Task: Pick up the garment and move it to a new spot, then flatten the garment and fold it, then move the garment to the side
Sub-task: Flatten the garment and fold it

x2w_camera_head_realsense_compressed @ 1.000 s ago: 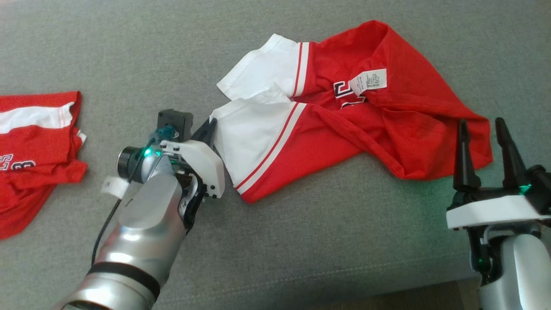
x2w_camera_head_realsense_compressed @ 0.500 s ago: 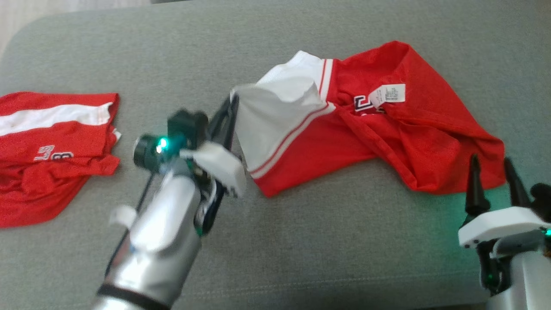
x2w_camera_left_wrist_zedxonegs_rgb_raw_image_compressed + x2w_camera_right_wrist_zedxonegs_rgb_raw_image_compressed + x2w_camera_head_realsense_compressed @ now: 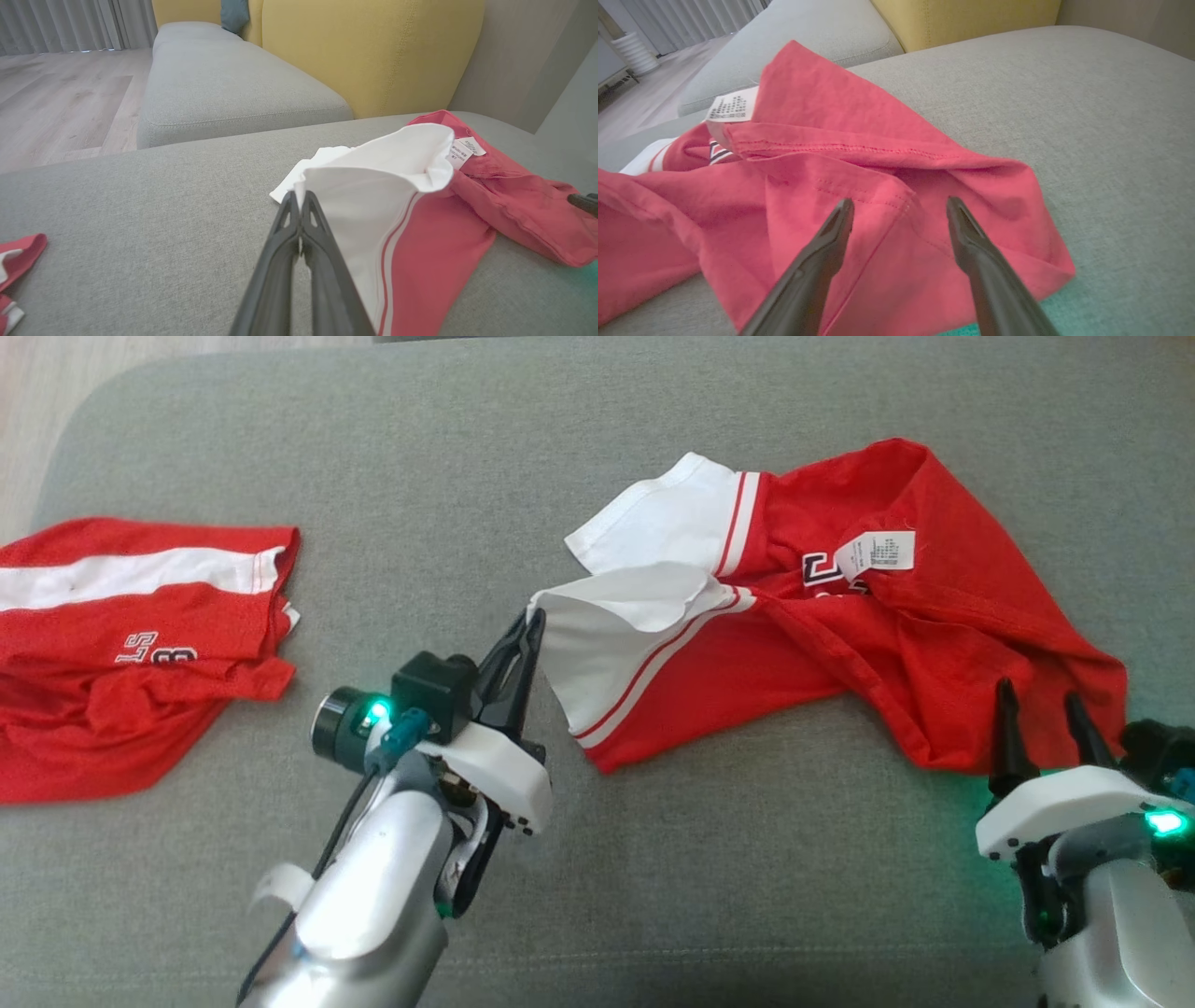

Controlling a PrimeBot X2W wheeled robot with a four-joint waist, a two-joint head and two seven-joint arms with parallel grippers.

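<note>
A crumpled red and white garment (image 3: 840, 635) lies on the grey sofa cushion (image 3: 467, 448), its white care label (image 3: 876, 553) facing up. My left gripper (image 3: 534, 618) is shut on the garment's white corner and holds it lifted off the cushion; in the left wrist view the closed gripper (image 3: 299, 200) pinches that white hem of the garment (image 3: 373, 200). My right gripper (image 3: 1036, 695) is open, its tips hovering over the garment's red right end. In the right wrist view the gripper (image 3: 900, 205) stands spread above the garment's red folds (image 3: 859, 186).
A second red and white garment (image 3: 131, 644) lies bunched at the cushion's left edge. Wooden floor (image 3: 37, 401) shows past the far left corner. A yellow backrest (image 3: 373, 51) and another grey seat (image 3: 224, 88) stand beyond the cushion.
My left gripper has stayed closed on the white corner and lifted it up. The camera has shifted, moving the whole scene rightward and down in the head view.
</note>
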